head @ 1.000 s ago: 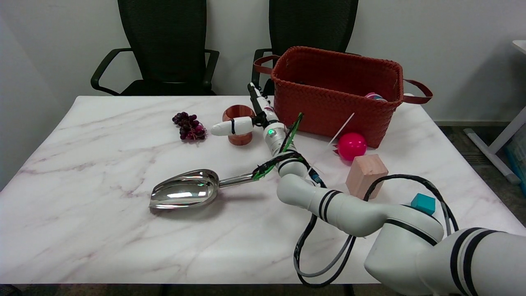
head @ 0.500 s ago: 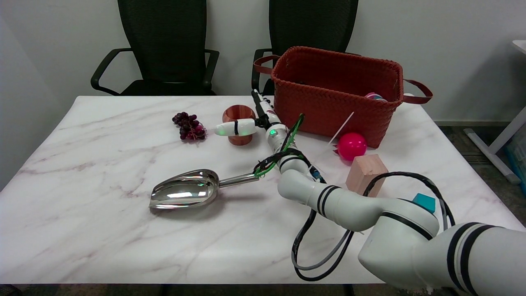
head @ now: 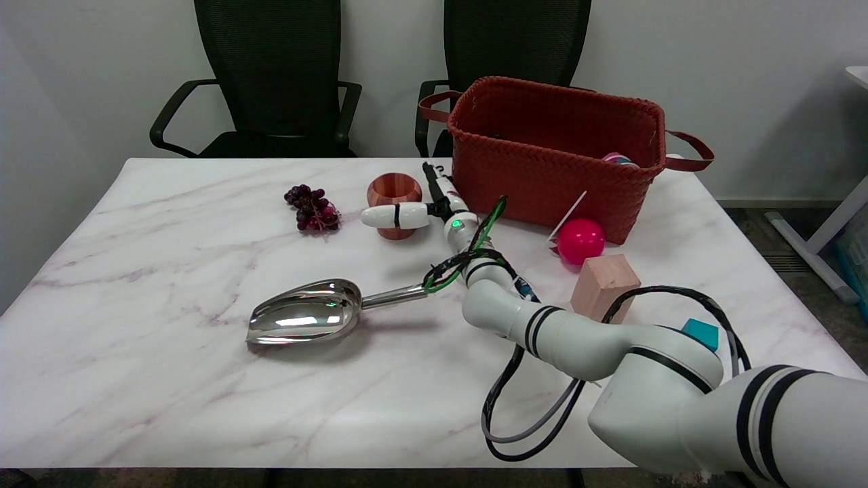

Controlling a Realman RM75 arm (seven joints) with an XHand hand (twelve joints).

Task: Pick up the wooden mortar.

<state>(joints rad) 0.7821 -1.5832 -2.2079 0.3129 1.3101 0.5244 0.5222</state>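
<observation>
1. The wooden mortar point(head: 394, 194) stands upright on the marble table point(head: 169, 379), toward the far side, between the bunch of grapes point(head: 312, 208) on its left and the red woven basket point(head: 556, 152) on its right.

2. The right hand point(head: 424, 203) reaches in from the lower right and sits just to the mortar's right. One white finger point(head: 395, 215) lies across the front of the cup, low down, pointing left; dark fingers point(head: 432, 177) stick up beside the far right of it.

3. The hand is spread wide and holds nothing. From here I cannot tell whether the white finger touches the wood or only crosses in front of it.

4. The mortar lies left of the palm and slightly farther back, sitting in the gap between the front finger and the rear ones. Its axis is vertical, so I judge a sideways wrap around the body fits best.

5. The steel scoop point(head: 305, 320) lies well apart, nearer the front edge.
</observation>
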